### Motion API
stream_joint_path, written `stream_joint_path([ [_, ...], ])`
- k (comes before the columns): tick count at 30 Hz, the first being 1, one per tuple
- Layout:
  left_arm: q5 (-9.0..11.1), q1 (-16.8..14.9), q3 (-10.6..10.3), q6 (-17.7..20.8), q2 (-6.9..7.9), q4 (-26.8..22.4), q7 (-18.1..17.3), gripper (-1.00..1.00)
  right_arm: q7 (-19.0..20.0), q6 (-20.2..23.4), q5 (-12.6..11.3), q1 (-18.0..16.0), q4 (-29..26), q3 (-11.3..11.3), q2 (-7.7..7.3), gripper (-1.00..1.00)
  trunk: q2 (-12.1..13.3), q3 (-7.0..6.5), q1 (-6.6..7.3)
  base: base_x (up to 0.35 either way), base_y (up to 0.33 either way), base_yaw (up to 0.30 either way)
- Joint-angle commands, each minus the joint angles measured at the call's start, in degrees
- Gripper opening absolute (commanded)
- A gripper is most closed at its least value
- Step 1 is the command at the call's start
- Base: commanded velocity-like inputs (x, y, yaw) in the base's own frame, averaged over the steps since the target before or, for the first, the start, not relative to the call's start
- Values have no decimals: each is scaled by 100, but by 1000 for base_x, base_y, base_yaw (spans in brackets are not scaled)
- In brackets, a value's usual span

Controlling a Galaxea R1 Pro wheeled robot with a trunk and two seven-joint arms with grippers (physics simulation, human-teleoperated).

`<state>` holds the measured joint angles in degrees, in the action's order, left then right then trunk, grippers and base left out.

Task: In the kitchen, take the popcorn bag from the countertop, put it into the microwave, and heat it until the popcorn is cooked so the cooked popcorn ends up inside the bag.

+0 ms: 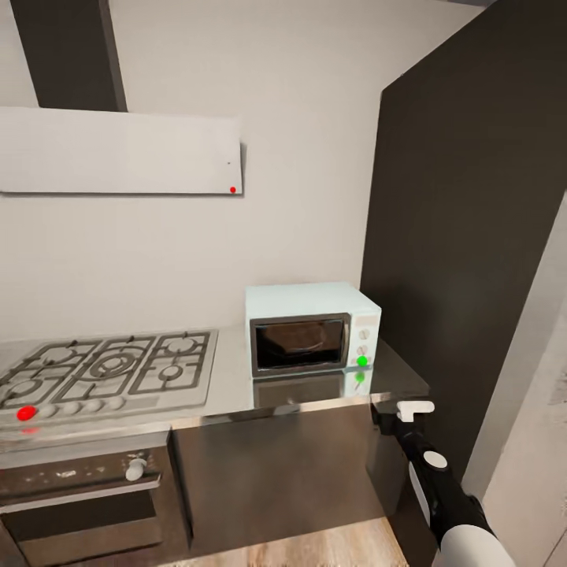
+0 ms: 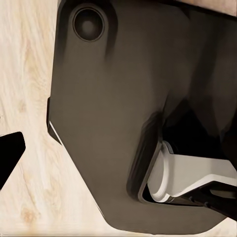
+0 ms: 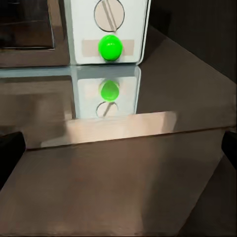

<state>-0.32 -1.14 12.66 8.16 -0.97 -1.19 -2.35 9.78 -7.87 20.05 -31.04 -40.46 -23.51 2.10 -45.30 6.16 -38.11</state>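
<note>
The pale mint-blue microwave stands on the grey countertop, right of the gas hob, with its glass door closed. Behind the glass sits a dim tan-brown rounded shape, the popcorn bag; its label cannot be read. The popcorn itself is hidden. The microwave's indicator dot glows green, and it is close in the right wrist view. My right gripper hovers at the counter's front edge, just below that dot, open and empty. My left gripper hangs low over the wood floor, one dark fingertip showing.
The steel gas hob with a red dot lies to the left, above a dark built-in oven. A white extractor hood hangs on the wall. A tall dark cabinet closes off the right side. The robot's dark base is under the left wrist.
</note>
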Motion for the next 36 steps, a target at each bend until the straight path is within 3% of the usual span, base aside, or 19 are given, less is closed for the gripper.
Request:
stream_joint_path([
  [1, -4, -1, 34, 37, 0, -13, -15, 100, 51, -27, 52, -7, 40, -48, 10, 100, -8, 10, 2, -342, 67, 0],
  [12, -4, -1, 34, 37, 0, -13, -14, 100, 45, -130, 52, -7, 600, -57, 10, 100, -8, 10, 2, -338, 91, 0],
  [15, -4, -1, 39, 38, 6, -13, -12, 100, 36, -719, 52, -7, 1148, -57, 10, 100, -8, 10, 2, -315, 158, 0],
  [17, -4, -1, 41, 43, 13, -13, -11, 100, 34, -805, 54, -7, 1242, -55, 10, 100, -8, 10, 2, -296, 179, 0],
  [18, -8, -1, 26, 45, 18, -26, -17, 100, 33, -1691, 68, -7, 1840, -73, -87, 100, -8, 10, 2, 0, 0, 0],
  [30, -4, -1, 26, 45, 18, -27, -18, 100, 33, -1675, 69, -7, 1999, -40, -87, 100, -8, 10, 2, 0, 0, 0],
  [34, -6, -1, 26, 45, 18, -25, -20, 100, 26, -1661, 69, -6, 2909, -39, -108, 100, -8, 10, 2, 0, 0, 0],
  [36, -5, -1, 26, 45, 18, -24, -19, 100, 22, -1665, 69, 5, 3676, -39, -240, 100, -8, 10, 2, 0, 0, 0],
])
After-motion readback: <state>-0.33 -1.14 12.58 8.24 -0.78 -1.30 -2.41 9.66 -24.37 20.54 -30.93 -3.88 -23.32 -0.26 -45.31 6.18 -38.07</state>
